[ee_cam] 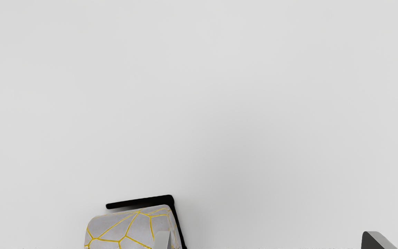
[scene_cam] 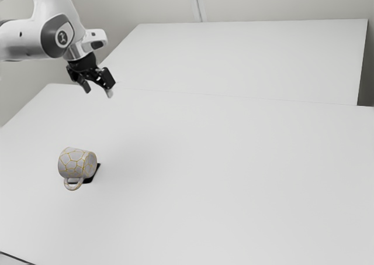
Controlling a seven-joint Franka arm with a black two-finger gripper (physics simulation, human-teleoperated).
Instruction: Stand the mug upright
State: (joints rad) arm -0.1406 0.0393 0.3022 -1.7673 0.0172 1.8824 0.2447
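The tool [scene_cam: 99,92] is held wide open and empty; below it and off to one side, the mug [scene_cam: 75,162] is seen tipped over on the counter [scene_cam: 210,171].

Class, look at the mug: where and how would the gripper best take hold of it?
Probably by the round body of the mug, coming straight down from above. It lies on its side, so its curved wall faces up and the open gripper could straddle it crosswise. The handle juts out low on one side, so that finger should close above it.
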